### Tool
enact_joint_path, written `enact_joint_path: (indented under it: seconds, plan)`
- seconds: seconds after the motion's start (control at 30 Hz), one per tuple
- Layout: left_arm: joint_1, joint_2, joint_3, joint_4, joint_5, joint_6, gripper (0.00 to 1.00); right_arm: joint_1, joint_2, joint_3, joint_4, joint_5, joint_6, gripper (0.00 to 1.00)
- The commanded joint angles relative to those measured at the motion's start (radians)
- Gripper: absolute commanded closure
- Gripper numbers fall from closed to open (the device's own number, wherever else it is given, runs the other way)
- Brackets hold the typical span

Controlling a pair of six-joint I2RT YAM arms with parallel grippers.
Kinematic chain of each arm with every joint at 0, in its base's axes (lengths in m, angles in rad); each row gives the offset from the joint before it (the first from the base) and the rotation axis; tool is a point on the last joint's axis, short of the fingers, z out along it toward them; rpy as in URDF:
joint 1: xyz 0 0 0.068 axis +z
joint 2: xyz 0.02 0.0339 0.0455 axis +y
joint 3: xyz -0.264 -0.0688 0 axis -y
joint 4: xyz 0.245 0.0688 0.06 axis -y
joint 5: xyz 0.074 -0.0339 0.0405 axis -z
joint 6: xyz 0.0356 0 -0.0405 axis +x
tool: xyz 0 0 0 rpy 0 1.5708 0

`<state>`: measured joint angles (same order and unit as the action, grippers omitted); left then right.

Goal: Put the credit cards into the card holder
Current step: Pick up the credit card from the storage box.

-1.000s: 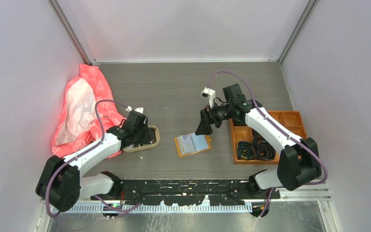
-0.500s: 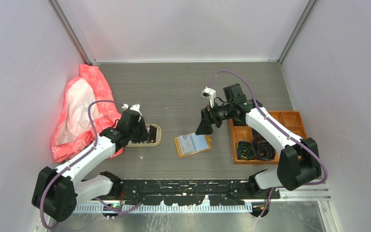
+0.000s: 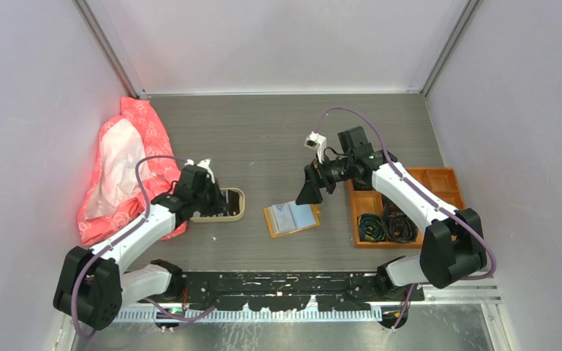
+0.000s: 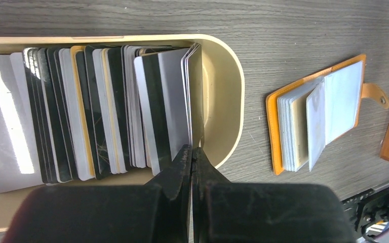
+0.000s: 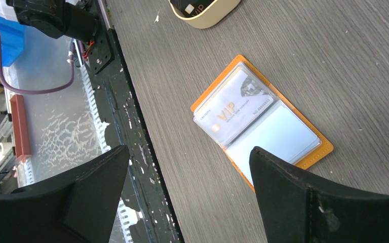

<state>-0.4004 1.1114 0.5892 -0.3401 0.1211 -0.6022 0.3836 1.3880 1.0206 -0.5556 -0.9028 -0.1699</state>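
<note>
The card holder (image 5: pixel 263 126) is lying open and flat on the grey wood-grain table (image 5: pixel 334 61). Its orange leather-like cover is framing clear plastic sleeves, and one pale card (image 5: pixel 233 109) is showing "VIP" in gold; the smaller print is unreadable. Its long axis is running left-right in the overhead view, with the snap tab (image 4: pixel 376 95) pointing right. Left of the holder, thin glossy credit cards (image 4: pixel 106 106) are standing on edge in a rounded beige tray (image 4: pixel 228 101). There the left gripper (image 4: pixel 191 152) is pressing fully closed, possibly pinching the end card. The right gripper (image 5: pixel 188 149) is hovering over the holder, spread wide.
</note>
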Motion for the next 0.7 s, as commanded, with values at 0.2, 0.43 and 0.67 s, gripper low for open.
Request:
enact_joint_path:
  seconds: [0.2, 0.43, 0.67]
  plan:
    - [0.052, 0.066, -0.035, 0.177, 0.124, -0.05, 0.99, -0.004, -0.008, 0.004, 0.011, -0.033, -0.008, 0.07]
    - [0.067, 0.108, -0.039, 0.266, 0.188, -0.085, 0.96, -0.003, -0.007, 0.006, 0.004, -0.035, -0.011, 0.07]
    - [0.067, 0.09, -0.051, 0.319, 0.204, -0.12, 0.95, -0.003, -0.004, 0.006, 0.004, -0.035, -0.012, 0.07]
